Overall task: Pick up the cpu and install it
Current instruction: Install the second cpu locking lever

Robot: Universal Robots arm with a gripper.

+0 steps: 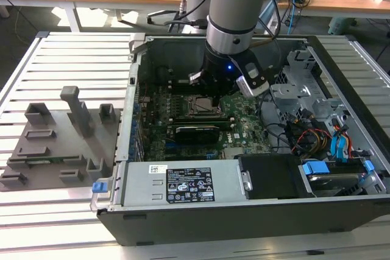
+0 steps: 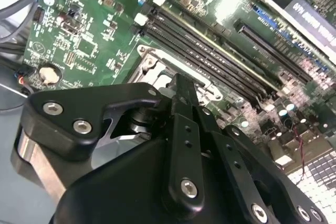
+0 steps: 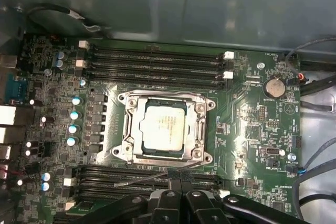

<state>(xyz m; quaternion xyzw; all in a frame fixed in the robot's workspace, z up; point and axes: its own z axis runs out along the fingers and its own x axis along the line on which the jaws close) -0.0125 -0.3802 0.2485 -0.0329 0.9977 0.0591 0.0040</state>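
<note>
Cpu (image 3: 164, 128), the silvery square chip, lies already inside the socket frame (image 3: 126, 129) on the motherboard (image 3: 252, 124), near the centre of the first wrist view, and it looks flat and level in its seat. I judge therefore that picking up and placing are done, as far as these pictures show. The metal frame around the chip seems to be in place, but I cannot say if its lever is locked, so this part of the installing may remain. My gripper (image 3: 176, 195) appears at the lower middle of the first wrist view, with its fingers drawn together and nothing between them; it is clenched and empty, and it hangs above the board beside the socket, apart from the chip. In the second wrist view the same black fingers (image 2: 181, 103) stand in the centre, over the edge of the socket and near the long memory slots (image 2: 220, 56). In the exterior view my arm (image 1: 234, 22) reaches down from the upper middle into the open computer case (image 1: 244, 211), just over the socket in the middle of the frame. At the left of that frame the grey plastic tray (image 1: 36, 150) with upright blocks rests on the slatted table (image 1: 73, 53), well apart from my gripper.
</note>
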